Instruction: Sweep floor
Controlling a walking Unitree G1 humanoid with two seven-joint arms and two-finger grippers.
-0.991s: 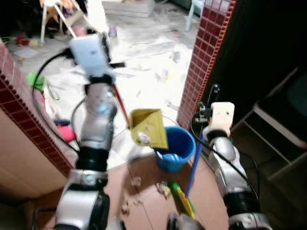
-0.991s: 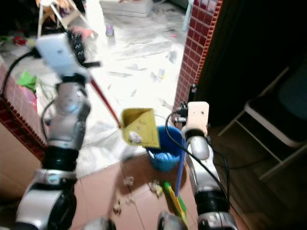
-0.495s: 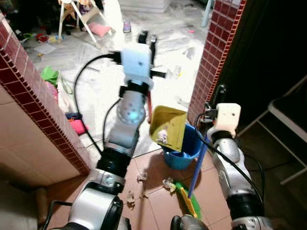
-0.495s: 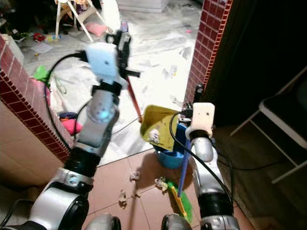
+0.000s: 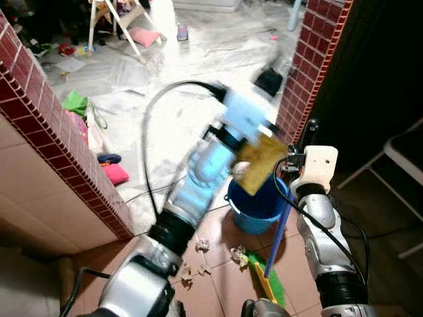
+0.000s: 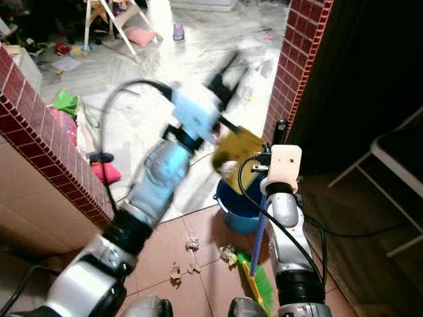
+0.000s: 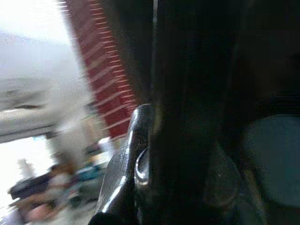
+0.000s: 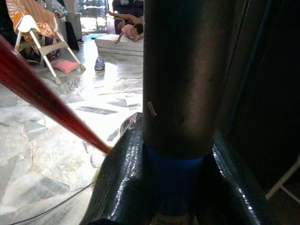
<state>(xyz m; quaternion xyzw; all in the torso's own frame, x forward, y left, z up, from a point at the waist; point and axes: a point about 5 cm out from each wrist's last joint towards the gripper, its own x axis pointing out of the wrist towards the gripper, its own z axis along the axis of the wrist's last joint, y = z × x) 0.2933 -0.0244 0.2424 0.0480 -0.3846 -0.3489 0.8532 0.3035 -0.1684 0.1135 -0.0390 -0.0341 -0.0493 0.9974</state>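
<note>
Overhead, left gripper [image 5: 268, 72]: blurred, reaching across above the bucket; fingers are clamping a dark handle in the left wrist view.
Dustpan [image 5: 259, 165]: yellow, tilting over the bucket's rim, blurred, so I cannot tell what it is carrying.
Bucket [image 5: 254, 214]: blue, standing on the brown tile floor [image 5: 218, 277] beside the red brick pillar [image 5: 310, 72].
Right gripper [image 8: 173, 154]: fingers are closing around the broom's pole, gripping it upright.
Broom [image 5: 277, 234]: blue pole slanting down to a green head [image 5: 268, 284] resting on the tiles just beside the bucket.
Debris [image 5: 195, 267]: crumpled scraps lying on the tiles near the bucket and the broom head.
</note>
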